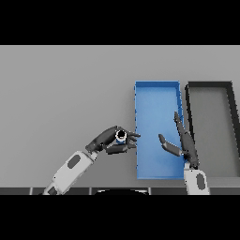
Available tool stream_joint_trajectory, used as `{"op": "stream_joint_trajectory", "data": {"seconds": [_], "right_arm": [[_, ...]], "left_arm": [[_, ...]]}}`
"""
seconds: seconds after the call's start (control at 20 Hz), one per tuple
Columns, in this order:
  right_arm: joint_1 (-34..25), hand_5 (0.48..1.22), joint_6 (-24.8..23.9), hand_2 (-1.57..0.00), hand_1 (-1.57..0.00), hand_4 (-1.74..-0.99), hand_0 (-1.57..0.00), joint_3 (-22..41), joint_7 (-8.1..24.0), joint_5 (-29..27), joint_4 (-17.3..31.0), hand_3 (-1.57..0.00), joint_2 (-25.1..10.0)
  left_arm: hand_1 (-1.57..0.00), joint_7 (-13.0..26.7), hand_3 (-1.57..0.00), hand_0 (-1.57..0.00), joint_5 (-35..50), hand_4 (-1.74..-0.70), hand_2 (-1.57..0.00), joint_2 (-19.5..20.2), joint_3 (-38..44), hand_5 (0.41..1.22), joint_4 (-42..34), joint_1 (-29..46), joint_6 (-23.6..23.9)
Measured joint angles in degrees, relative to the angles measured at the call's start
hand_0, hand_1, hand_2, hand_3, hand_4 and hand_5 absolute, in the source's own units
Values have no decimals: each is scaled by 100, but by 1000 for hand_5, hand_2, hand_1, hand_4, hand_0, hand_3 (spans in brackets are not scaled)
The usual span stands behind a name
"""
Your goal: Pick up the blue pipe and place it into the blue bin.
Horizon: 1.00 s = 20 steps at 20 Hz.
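Observation:
My left hand point(108, 140) reaches in from the lower left and is curled round the blue pipe point(121, 136), which shows end-on as a small ring with a dark hole, just left of the blue bin point(157, 89). Whether the pipe is lifted off the table I cannot tell. The blue bin is a long rectangular tray at centre right. My right hand point(183, 140) hovers over the bin's right part with straight fingers pointing away from me and the thumb spread out to the left, holding nothing.
A dark grey bin point(208, 86) of the same shape stands directly right of the blue bin. The grey table point(65, 89) stretches to the left and far side.

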Motion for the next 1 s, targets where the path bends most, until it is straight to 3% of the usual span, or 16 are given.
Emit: {"op": "stream_joint_trajectory", "data": {"seconds": [0.45, 0.6, 0.65, 0.8, 1.0], "right_arm": [[183, 618, -136, 1, 1, -1197, 1, 42, 58, 45, -221, 1, 115], [98, 604, 108, 1, 1, -1197, 1, -12, -41, -310, -374, 1, 52], [43, 593, 388, 1, 1, -1199, 1, -55, 2, -736, -568, 1, -17], [-122, 550, 1092, 1, 1, -1232, 1, -62, 512, -1553, -1081, 1, -512], [-587, 520, 1566, 1, 1, -1286, 1, 306, 1230, -1952, -1759, 1, -974]], "left_arm": [[-1570, 138, -1439, -1570, -12, -1731, -1570, 80, -51, 1220, -73, 29, 14], [-1571, 119, -1438, -1571, -71, -1731, -1571, 66, -91, 1221, 20, 20, 2], [-1571, 89, -1440, -1571, -54, -1731, -1571, 54, -74, 1221, 72, 7, -8], [-1571, 80, -1440, -1571, -22, -1730, -1571, 62, -26, 1221, 68, -75, -1], [-1571, 60, -1439, -1571, -7, -1731, -1571, 76, -37, 1221, 63, -55, -4]]}}
